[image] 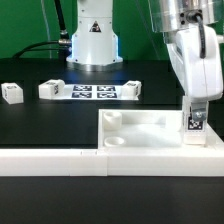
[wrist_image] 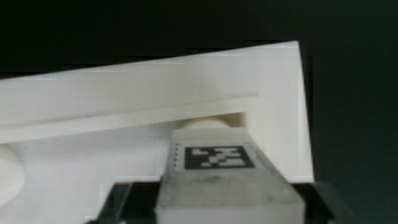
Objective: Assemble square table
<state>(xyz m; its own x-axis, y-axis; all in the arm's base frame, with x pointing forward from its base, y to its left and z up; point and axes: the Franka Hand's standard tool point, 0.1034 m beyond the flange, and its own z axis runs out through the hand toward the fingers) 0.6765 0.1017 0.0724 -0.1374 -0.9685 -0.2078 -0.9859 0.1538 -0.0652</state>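
The white square slab (image: 150, 132) lies on the black table, its raised rim and corner holes showing. My gripper (image: 196, 112) is shut on a white tagged block leg (image: 195, 126) and holds it upright over the slab's corner at the exterior view's right. In the wrist view the leg (wrist_image: 221, 165) fills the space between the black fingers (wrist_image: 125, 200), and its tip sits at the slab's (wrist_image: 125, 100) corner. Other legs lie on the table: one (image: 11, 93) at the exterior view's left, one (image: 52, 89) further in and one (image: 129, 88) beside the marker board.
The marker board (image: 92, 92) lies flat at the middle back. The long low white border wall (image: 50, 159) runs along the front edge. The arm's white base (image: 92, 35) stands behind the marker board.
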